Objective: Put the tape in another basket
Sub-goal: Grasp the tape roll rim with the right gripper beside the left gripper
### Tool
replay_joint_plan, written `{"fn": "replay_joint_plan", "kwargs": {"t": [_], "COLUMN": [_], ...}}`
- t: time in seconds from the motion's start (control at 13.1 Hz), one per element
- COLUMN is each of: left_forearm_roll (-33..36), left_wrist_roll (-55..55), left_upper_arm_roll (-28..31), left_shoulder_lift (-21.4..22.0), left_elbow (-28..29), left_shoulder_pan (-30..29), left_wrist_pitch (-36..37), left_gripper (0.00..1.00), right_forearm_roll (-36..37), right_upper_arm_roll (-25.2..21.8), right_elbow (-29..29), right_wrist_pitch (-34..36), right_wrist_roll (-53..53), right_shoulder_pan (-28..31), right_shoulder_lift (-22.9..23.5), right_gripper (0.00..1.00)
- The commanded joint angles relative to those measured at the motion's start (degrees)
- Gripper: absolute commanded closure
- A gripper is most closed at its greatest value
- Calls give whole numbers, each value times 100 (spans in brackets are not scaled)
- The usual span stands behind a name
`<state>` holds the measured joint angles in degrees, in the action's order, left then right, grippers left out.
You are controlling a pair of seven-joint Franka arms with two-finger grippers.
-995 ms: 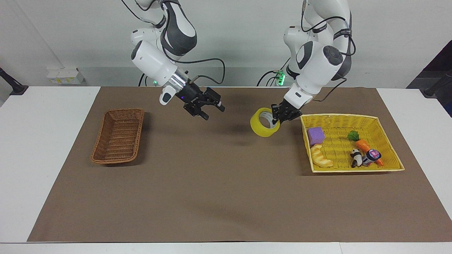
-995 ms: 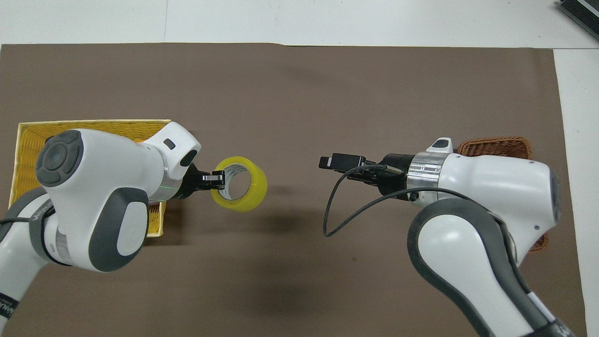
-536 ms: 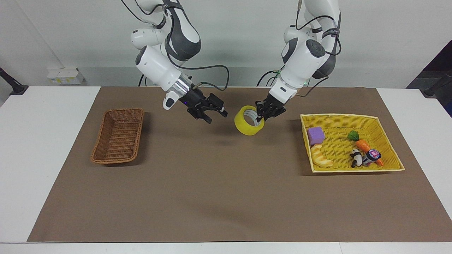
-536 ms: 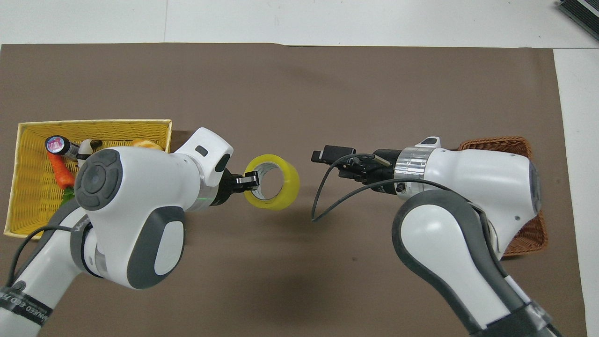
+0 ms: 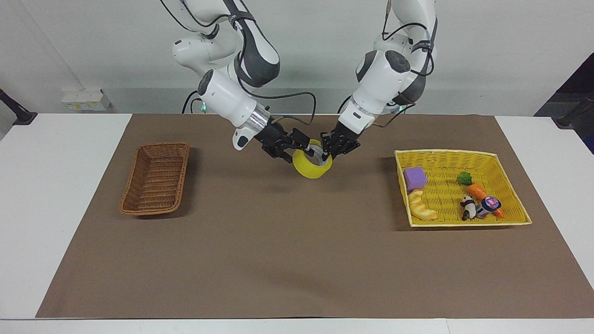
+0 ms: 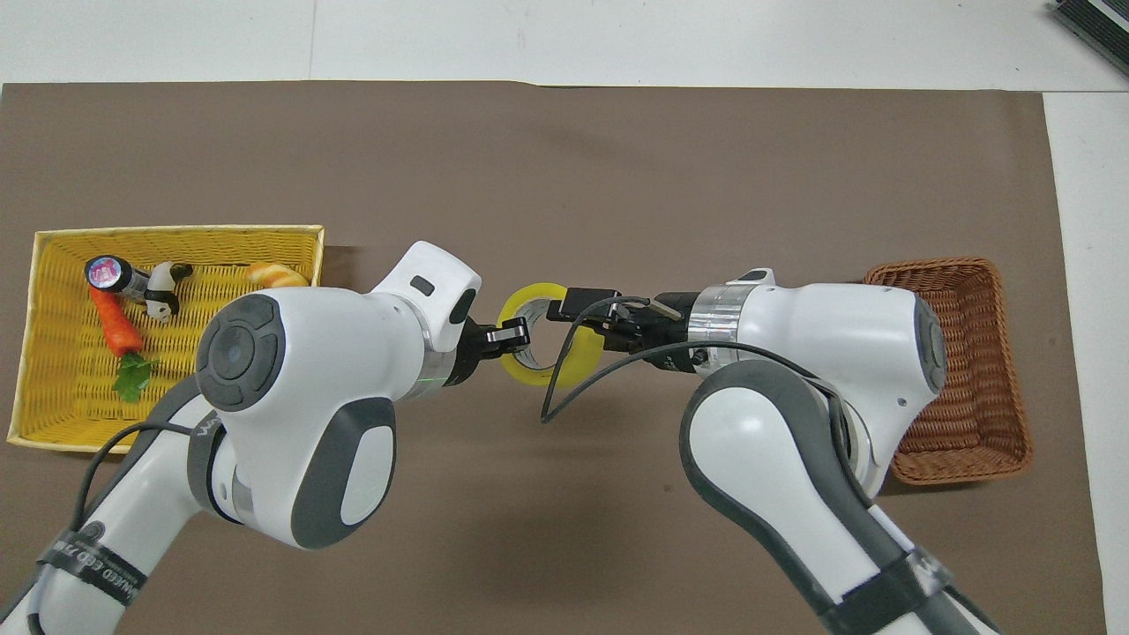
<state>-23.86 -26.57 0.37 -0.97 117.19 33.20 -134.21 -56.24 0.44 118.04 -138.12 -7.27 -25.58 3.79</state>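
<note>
My bench [image 5: 65,185] is white, covered by a wide brown mat [image 5: 297,260]. A plain pale wall [image 5: 93,46] stands at my back (a white socket box [image 5: 86,99] sits low against it).

- I see the tape [image 5: 310,168] as translucent yellow, with a grey-white core.
- The wicker basket [image 5: 156,178] is brown, closely woven.
- The mesh basket [image 5: 510,208] is bright yellow.
- In it I see a purple block [image 5: 415,178] and an orange carrot [image 5: 477,191] with green leaves.
- A brown mat covers the white table [image 5: 55,195].
</note>
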Motion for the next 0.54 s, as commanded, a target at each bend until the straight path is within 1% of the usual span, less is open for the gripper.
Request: {"fn": "replay_joint_plan", "kwargs": {"t": [0.0, 0.08, 0.15, 0.23, 0.46], "left_forearm_roll": [-154, -233, -268, -277, -278], "left_wrist_roll": [-50, -32, -49, -50, -50], "left_upper_arm_roll": [86, 94, 94, 94, 94], "left_shoulder_lift": [-96, -114, -123, -105, -61], "left_elbow": [-135, -214, -275, -285, -285], "left_shoulder_pan": [99, 99, 90, 81, 64], "left_wrist_pitch": [-79, -79, -53, -35, 27], "left_gripper": [100, 100, 100, 100, 100], "right_forearm_roll": [-54, -54, -36, -36, -1], "right_upper_arm_roll": [0, 0, 0, 0, 0], "right_elbow": [-70, -79, -88, -131, -167], "right_wrist_pitch": [-13, -13, -30, -22, -13], "right_wrist_roll": [-125, -117, -108, -108, -108], "right_shoulder_pan": [-35, -26, -26, -26, -26], "right_shoulder_lift": [78, 87, 87, 113, 131], "right_gripper": [16, 74, 93, 100, 100]}}
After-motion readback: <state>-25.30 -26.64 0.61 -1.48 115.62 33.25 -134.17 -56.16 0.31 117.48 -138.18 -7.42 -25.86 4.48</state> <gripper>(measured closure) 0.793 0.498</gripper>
